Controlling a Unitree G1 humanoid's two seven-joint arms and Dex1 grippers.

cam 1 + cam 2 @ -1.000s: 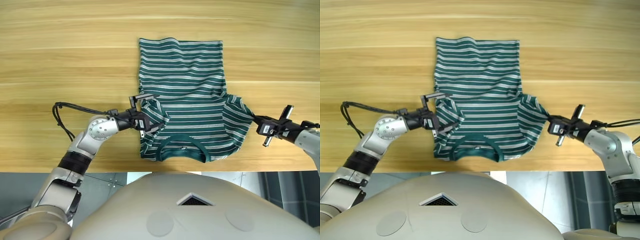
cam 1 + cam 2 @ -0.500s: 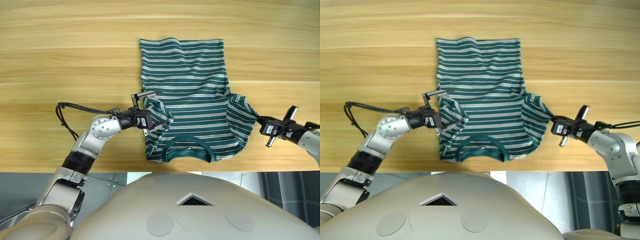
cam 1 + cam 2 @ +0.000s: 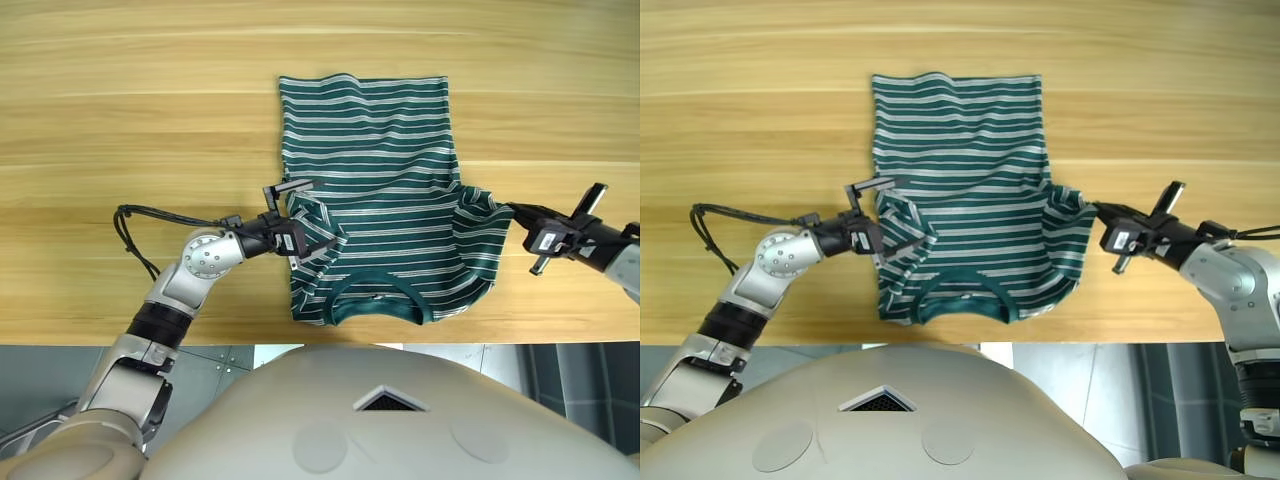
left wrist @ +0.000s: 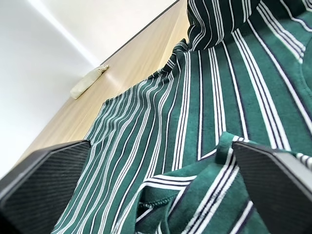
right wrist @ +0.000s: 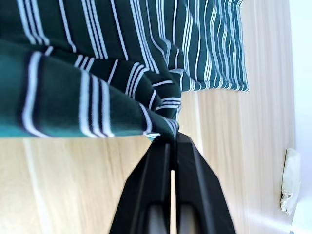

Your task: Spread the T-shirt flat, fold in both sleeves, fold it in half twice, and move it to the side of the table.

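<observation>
T-shirt lies mostly flat on the counter between both jaws, left sleeve bunched between the spread left jaws, right sleeve pinched by the pressed-together right jaws; spreading is done and the left sleeve is folded in, and the right sleeve fold, both halvings and the move aside remain.

In my 2 head views, bright, even light falls from above on the table, leaving a soft pale sheen in bands on the wood and no hard glare. The T-shirt throws only thin, soft shadows along its edges and under its raised sleeves. In my left wrist view the wall burns out to plain white around the 2 dark, spread fingers of my left gripper. In my right wrist view the wood washes pale behind the near-black, pressed-together fingers of my right gripper.
</observation>
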